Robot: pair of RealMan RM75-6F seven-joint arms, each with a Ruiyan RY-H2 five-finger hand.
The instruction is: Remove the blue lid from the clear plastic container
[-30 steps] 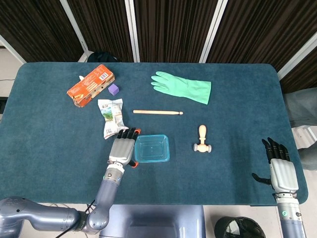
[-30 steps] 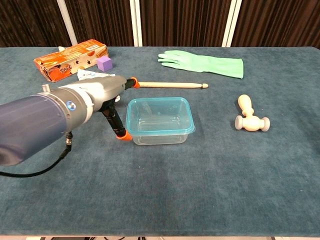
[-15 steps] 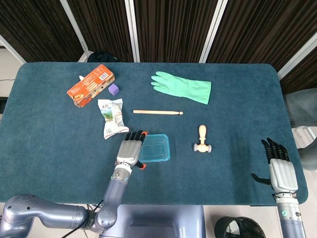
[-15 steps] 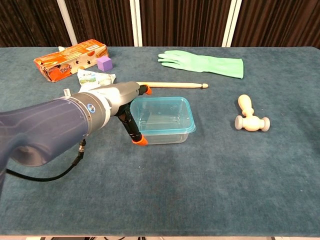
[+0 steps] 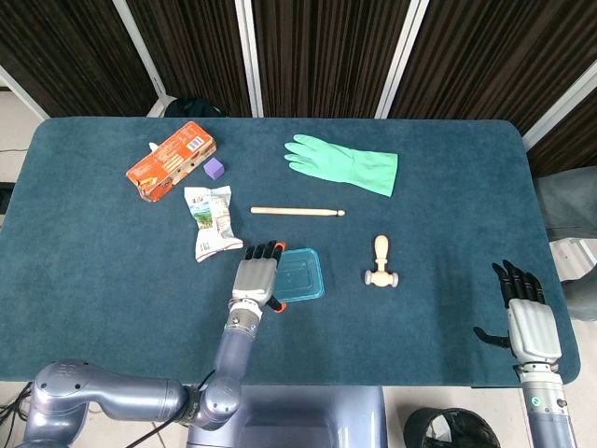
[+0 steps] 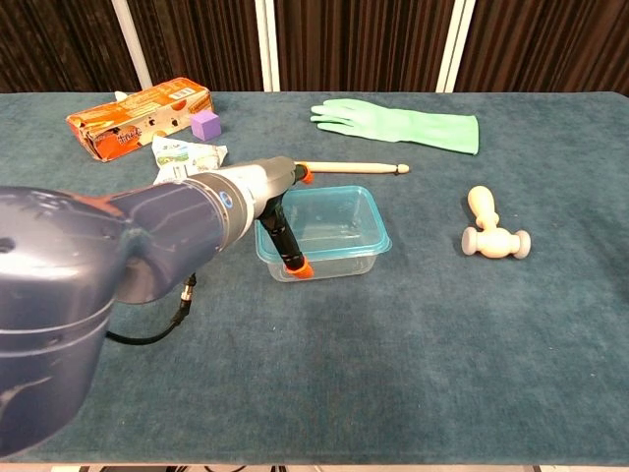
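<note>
- Your left hand (image 5: 256,278) is lying over the left part of the clear container (image 5: 300,274), whose blue lid (image 6: 334,218) is sitting on top, near the middle of the bench (image 5: 448,215).
- You cannot tell whether its fingers (image 6: 293,251) are grasping the rim.
- Your right hand (image 5: 532,322) is resting at the near right edge, fingers released and holding nothing.

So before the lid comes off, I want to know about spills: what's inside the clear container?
Nothing visible inside the clear container; its base shows through the blue lid. The left hand covers its left part in both views, so that portion is unseen.
</note>
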